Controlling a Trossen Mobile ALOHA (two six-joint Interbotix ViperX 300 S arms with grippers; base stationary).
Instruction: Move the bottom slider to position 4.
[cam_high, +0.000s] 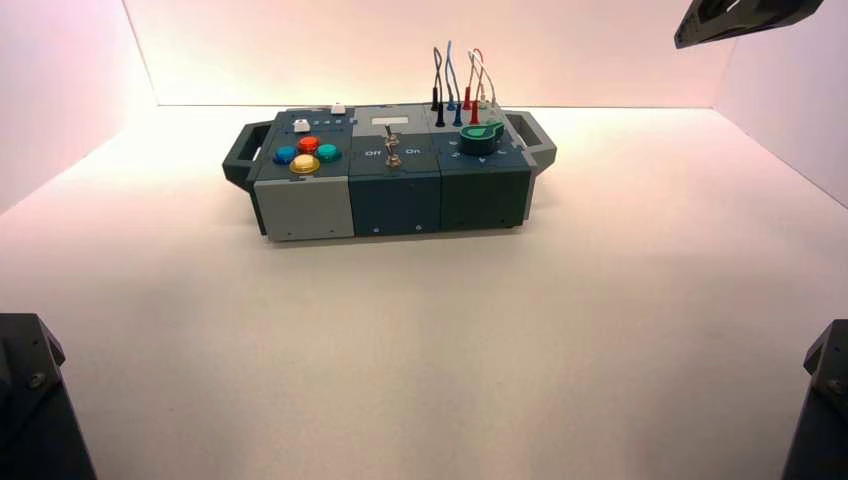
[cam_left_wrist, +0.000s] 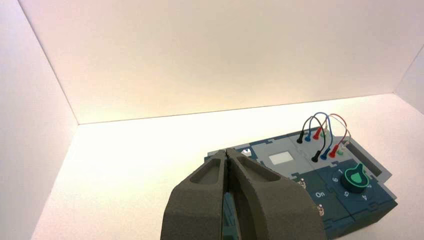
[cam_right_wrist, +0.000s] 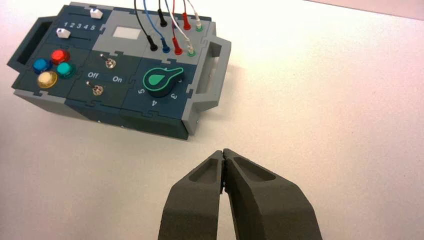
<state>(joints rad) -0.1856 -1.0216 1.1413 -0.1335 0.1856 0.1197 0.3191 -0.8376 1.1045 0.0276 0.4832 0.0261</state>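
Bottom slider (cam_right_wrist: 62, 33) sits at the left end of the front numbered slot, by the "1", just behind the red button (cam_right_wrist: 60, 55). Right tool (cam_right_wrist: 223, 154) clenched, empty, over bare table (cam_right_wrist: 325, 125) near the box's knob end. Left tool (cam_left_wrist: 227, 154) clenched, empty, well short of the box.

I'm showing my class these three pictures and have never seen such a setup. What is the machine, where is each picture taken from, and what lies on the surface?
It is a robot with two arms. One picture looks down from above; the other two come from cameras on each wrist. On the white surface stands a control box with coloured buttons, toggle switches, a green knob, plugged wires and two numbered sliders. The bottom slider sits near 1. The left gripper and right gripper have their fingers shut, holding nothing.
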